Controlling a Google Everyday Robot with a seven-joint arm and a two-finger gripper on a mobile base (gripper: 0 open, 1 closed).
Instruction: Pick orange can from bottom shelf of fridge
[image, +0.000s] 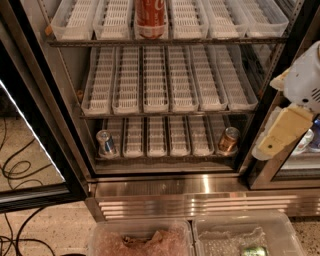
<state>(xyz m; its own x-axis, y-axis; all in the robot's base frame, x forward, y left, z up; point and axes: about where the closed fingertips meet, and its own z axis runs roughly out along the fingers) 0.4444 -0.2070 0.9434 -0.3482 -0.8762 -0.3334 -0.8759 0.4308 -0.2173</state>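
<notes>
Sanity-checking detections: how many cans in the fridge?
3: red can on top shelf, blue can bottom-left, orange can bottom-right. Top shelf cropped, maybe more. Gripper at right, outside.

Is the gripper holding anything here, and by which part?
Nothing is held. The gripper hangs at the right, apart from the orange can on the bottom shelf.

The red can seems to bear white script, unreadable; jaws at the right edge.

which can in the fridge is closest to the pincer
The orange can at the right end of the bottom shelf; the pincer hangs just right of it. The blue-and-silver can sits far left, the red can up top.
</notes>
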